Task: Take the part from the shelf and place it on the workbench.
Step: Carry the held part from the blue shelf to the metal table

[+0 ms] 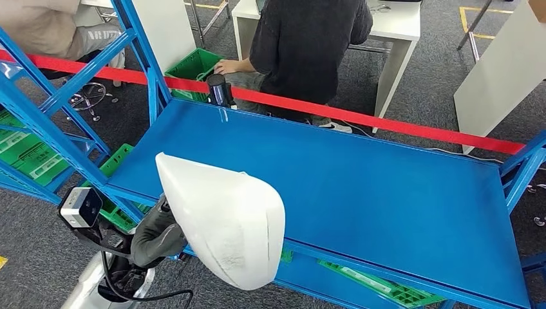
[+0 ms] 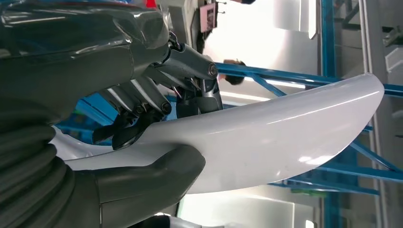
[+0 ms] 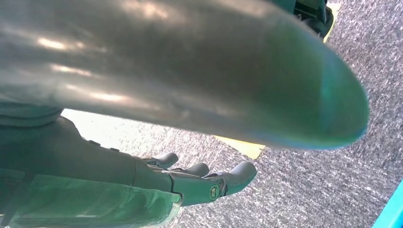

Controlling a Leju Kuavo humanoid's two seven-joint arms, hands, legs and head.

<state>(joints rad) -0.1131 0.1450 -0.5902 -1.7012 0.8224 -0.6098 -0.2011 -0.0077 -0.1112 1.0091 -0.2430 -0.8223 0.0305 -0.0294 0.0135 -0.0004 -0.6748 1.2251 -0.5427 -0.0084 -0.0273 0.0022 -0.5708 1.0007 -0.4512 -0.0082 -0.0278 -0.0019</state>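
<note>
A large white curved shell part [image 1: 225, 219] hangs over the near left edge of the blue workbench [image 1: 360, 187]. My left hand [image 1: 154, 235] holds it from below and behind. Up close in the left wrist view, the thumb and dark fingers [image 2: 157, 99] of my left hand [image 2: 142, 142] clamp the rim of the white part [image 2: 285, 137]. My right hand [image 3: 199, 180] hangs over grey carpet, its fingers stretched out and apart with nothing in them.
A blue shelf frame [image 1: 51, 103] with green crates [image 1: 26, 151] stands at the left. A red tape barrier [image 1: 386, 120] runs behind the bench. A person in a dark shirt [image 1: 302, 45] sits beyond it, beside white desks [image 1: 393, 38].
</note>
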